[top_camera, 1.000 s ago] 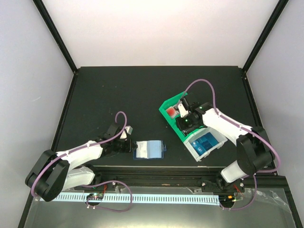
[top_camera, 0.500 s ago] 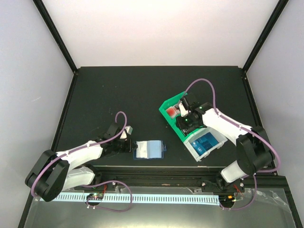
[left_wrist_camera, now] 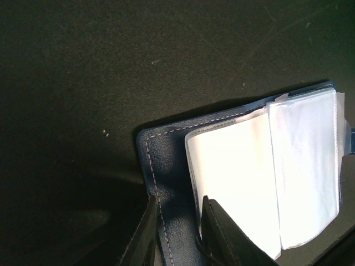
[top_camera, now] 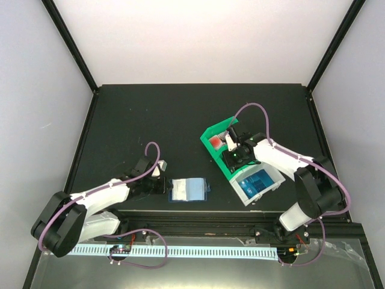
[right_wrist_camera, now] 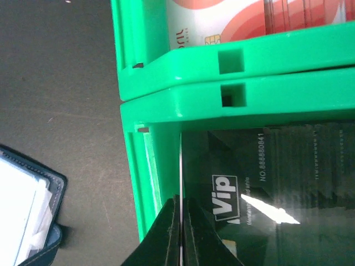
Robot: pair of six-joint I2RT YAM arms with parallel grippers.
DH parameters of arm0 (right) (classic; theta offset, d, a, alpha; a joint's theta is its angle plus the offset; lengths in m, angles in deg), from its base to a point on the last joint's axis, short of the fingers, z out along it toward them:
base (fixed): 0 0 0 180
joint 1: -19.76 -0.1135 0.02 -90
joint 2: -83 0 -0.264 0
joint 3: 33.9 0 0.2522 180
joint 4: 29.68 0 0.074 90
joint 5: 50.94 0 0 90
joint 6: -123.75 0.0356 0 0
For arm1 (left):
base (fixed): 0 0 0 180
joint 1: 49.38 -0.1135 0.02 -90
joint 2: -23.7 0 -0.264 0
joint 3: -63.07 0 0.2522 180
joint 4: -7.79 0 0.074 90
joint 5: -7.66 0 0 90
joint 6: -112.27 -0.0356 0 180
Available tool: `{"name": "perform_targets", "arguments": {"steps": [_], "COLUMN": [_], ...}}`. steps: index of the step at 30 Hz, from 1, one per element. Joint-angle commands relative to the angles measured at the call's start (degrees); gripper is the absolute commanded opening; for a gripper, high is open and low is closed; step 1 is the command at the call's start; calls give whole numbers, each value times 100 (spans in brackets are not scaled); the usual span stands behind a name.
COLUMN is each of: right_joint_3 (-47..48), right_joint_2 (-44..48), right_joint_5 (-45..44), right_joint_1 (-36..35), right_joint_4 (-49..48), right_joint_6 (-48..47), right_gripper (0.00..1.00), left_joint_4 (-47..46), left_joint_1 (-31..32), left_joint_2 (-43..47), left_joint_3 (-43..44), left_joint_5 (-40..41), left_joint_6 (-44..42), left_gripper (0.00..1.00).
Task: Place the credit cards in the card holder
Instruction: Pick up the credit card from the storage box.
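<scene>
My left gripper [left_wrist_camera: 178,202] sits at the left edge of the card holder [left_wrist_camera: 166,177], and my two fingers [left_wrist_camera: 145,238] are still open, with the navy stitched cover between them, one on each side of that flap. The card holder lies open on the black table [top_camera: 150,120], well to the left of the green bin [top_camera: 216,127] and nearer my bases, its clear plastic sleeves [left_wrist_camera: 238,188] fanned out and facing up. From above, my left gripper [top_camera: 163,183] touches the holder [top_camera: 189,189] on the side farthest from the green bin. My right gripper [top_camera: 230,143] hangs over the green bin, and in my right wrist view it [right_wrist_camera: 181,202] points into the compartment on the near side of the bin's double green divider [right_wrist_camera: 183,72]. There my fingers [right_wrist_camera: 169,233] are pressed together, and the thin pale left edge of a black VIP card [right_wrist_camera: 266,183] runs straight into the seam between them; I cannot tell whether that edge is truly clamped. A red-and-white card [right_wrist_camera: 222,22] lies in the compartment beyond the divider. The bright blue credit cards [top_camera: 260,179] rest in a white bin [top_camera: 248,198] that touches the green bin's near right side. A corner of the open holder [right_wrist_camera: 33,205] shows left of the green bin.
</scene>
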Motion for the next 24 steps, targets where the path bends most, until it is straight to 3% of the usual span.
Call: {"name": "perform_targets", "arguments": {"steps": [1, 12, 18, 24], "right_joint_3": [-112, -153, -400, -1348], "right_joint_2": [369, 1278, 1909, 2346], "right_joint_5": [-40, -183, 674, 1771], "right_joint_1": [-29, -29, -29, -385], "right_joint_4": [-118, -103, -457, -2061], "right_joint_6": [71, 579, 1513, 3307], "right_gripper": [1, 1, 1, 1], "left_joint_4": [284, 457, 551, 673], "left_joint_1": [-43, -43, -46, -46], "left_joint_2": [67, 186, 331, 699], "left_joint_3": [245, 396, 442, 529], "left_joint_5": [221, 405, 473, 476], "left_joint_6": [72, 145, 210, 242], "left_gripper": [25, 31, 48, 62]}}
